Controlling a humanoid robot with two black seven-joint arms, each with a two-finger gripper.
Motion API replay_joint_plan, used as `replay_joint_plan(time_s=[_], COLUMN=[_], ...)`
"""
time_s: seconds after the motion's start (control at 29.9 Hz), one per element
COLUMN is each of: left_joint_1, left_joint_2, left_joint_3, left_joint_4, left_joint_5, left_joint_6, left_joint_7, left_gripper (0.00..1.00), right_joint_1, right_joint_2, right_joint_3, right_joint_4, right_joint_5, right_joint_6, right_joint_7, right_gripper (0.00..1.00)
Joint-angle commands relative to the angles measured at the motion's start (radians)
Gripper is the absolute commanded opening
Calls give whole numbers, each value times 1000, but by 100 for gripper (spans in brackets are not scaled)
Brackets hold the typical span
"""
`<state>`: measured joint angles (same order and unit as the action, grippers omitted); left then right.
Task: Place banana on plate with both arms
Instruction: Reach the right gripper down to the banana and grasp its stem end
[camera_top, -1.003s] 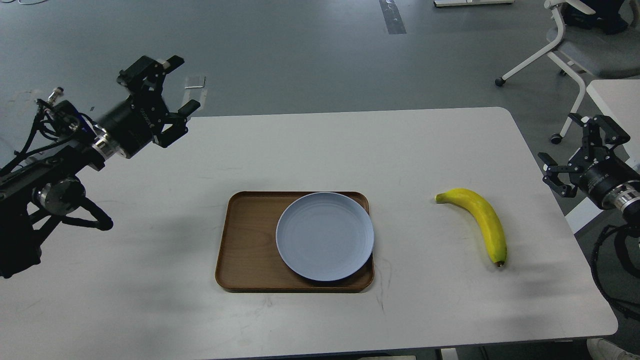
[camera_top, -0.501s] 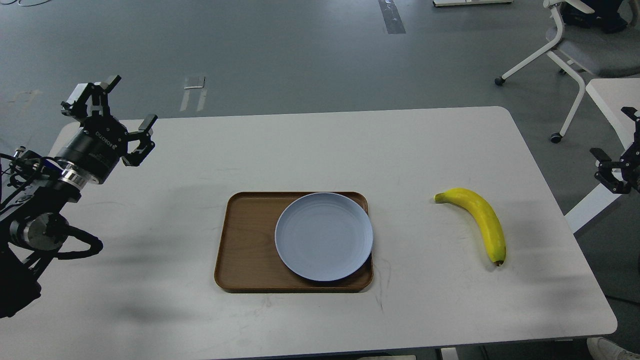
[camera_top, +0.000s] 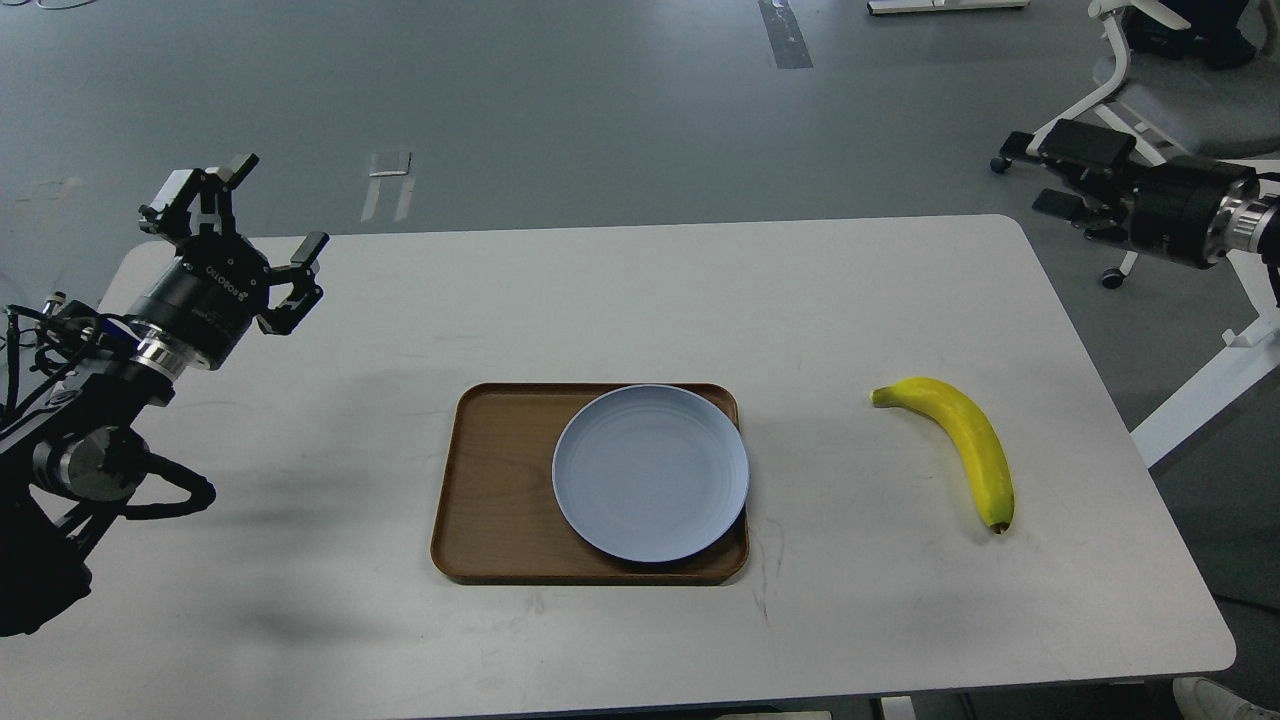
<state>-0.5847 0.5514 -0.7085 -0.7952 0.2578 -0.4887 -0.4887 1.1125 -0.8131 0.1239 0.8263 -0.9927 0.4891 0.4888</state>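
Observation:
The yellow banana (camera_top: 962, 440) lies on the white table's right side, stem end toward the middle and dark tip toward the front. The pale blue-grey plate (camera_top: 650, 472) is empty and sits on the right part of a brown tray. My left gripper (camera_top: 282, 202) is open and empty, raised over the table's far left corner, well away from the plate. My right gripper (camera_top: 1030, 172) is open and empty. It points left above the far right corner, well behind the banana.
The brown wood-grain tray (camera_top: 495, 485) lies in the middle of the white table (camera_top: 640, 300). A white-framed office chair (camera_top: 1165, 90) and another white table's edge stand off to the right, behind my right arm.
My right arm has swung up from the right edge to the table's far right corner, now pointing left. My left gripper pulled back left from the far edge, then shifted slightly right.

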Motion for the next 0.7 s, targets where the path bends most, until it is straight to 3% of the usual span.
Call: replay_joint_plan(time_s=[0.0, 0.2, 0.67], left_joint_1=[-1, -1, 0], left_joint_2=[4, 4, 12], left_joint_3=[0, 1, 4], left_joint_4=[-6, -6, -7], left_joint_5=[0, 1, 1], left_joint_6=[0, 0, 0], left_joint_7=[0, 0, 0], left_gripper=[99, 99, 99], right_joint_1=[7, 10, -9], right_joint_2=[0, 0, 58], right_joint_3=[-13, -150, -300], right_joint_4=[97, 109, 80], right_joint_5=[-284, -520, -560], right_joint_6=[0, 0, 0], right_joint_7=[0, 0, 0], right_gripper=[100, 100, 100])
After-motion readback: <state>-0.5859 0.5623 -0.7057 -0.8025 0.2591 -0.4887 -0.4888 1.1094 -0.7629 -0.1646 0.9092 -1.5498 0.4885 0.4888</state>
